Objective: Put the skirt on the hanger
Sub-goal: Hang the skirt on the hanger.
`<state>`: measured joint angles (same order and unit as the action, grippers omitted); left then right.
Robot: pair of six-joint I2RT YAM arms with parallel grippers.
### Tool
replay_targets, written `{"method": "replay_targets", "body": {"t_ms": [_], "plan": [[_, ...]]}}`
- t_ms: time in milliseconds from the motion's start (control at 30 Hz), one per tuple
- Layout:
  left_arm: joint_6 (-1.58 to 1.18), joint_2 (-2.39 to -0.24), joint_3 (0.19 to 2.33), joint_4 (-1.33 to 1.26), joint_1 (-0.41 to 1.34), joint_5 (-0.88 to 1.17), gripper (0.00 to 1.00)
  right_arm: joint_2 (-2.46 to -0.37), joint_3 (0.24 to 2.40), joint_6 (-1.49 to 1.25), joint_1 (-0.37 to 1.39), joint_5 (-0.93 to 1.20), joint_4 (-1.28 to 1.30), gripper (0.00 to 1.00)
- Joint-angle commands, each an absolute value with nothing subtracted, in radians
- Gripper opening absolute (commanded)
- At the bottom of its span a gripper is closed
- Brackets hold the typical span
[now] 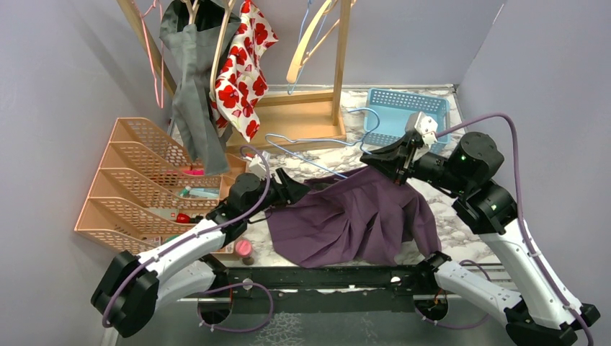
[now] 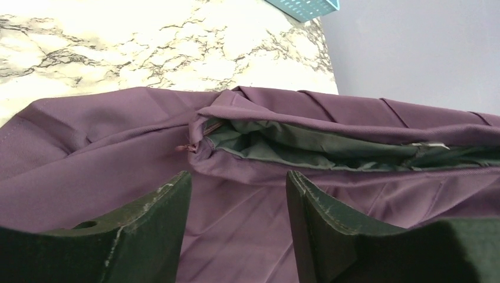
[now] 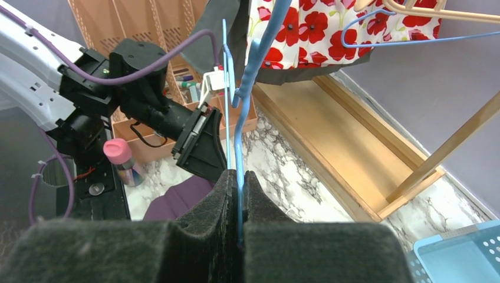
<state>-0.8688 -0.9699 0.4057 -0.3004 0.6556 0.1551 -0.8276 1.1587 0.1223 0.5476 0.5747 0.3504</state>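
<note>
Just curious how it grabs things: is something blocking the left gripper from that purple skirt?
Nothing visible does. The left gripper is open, with the purple skirt and its waistband straight ahead of it.

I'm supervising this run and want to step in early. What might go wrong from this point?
The right gripper pinches the blue hanger by one thin bar, so it may swivel when pushed into cloth. The left gripper is open over the skirt, whose waistband gapes open; a grasp could catch both layers, leaving no opening.
</note>
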Motion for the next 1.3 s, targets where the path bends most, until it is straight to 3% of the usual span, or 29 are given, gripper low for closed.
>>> {"method": "replay_targets", "body": {"t_ms": [0, 367, 433, 567, 767, 1067, 1267], "plan": [[-0.888, -1.038, 0.429, -0.378, 0.653, 0.092, 0.60, -0.799, 1.208, 0.107, 0.545, 0.618, 0.274, 0.01], [-0.873, -1.204, 0.499, -0.463, 0.653, 0.139, 0.48, -0.784, 1.200, 0.104, 0.545, 0.634, 0.281, 0.01], [-0.871, -1.206, 0.502, -0.476, 0.653, 0.145, 0.40, -0.780, 1.197, 0.105, 0.545, 0.627, 0.286, 0.01], [-0.842, -1.204, 0.505, -0.480, 0.650, 0.154, 0.00, -0.774, 1.195, 0.114, 0.545, 0.615, 0.304, 0.01], [-0.771, -1.096, 0.538, -0.331, 0.568, 0.140, 0.00, -0.755, 1.196, 0.166, 0.545, 0.605, 0.396, 0.01], [-0.529, -1.046, 0.945, 0.268, 0.464, 0.134, 0.00, -0.790, 1.198, 0.303, 0.545, 0.584, 0.593, 0.01], [-0.413, -1.086, 1.152, 0.474, 0.446, 0.092, 0.00, -0.822, 1.203, 0.341, 0.545, 0.605, 0.641, 0.01]]}}
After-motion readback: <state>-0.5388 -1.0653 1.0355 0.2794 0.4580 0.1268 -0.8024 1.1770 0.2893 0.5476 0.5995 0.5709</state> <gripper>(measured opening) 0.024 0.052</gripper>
